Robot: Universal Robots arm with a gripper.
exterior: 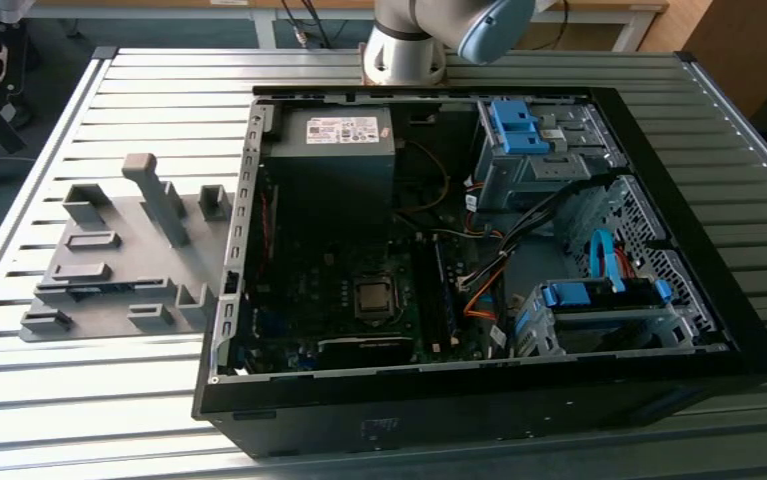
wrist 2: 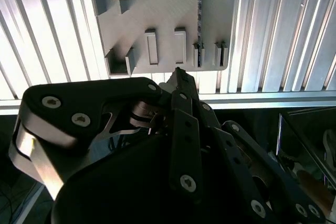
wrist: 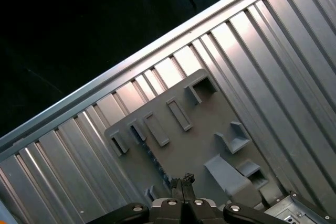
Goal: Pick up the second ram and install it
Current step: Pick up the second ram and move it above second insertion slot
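Fingers [wrist 2: 182, 85] closed over holder [wrist 2: 157, 9] with second ram [wrist 2: 200, 24], computer [exterior: 490, 410] in exterior view

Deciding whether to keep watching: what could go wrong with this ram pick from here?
1. The gripper hangs shut over the grey fixture; lowered so, it might strike the second ram rather than straddle it.
2. The ram stands on its thin edge in a slot; an off-centre grasp could tilt or jam it.
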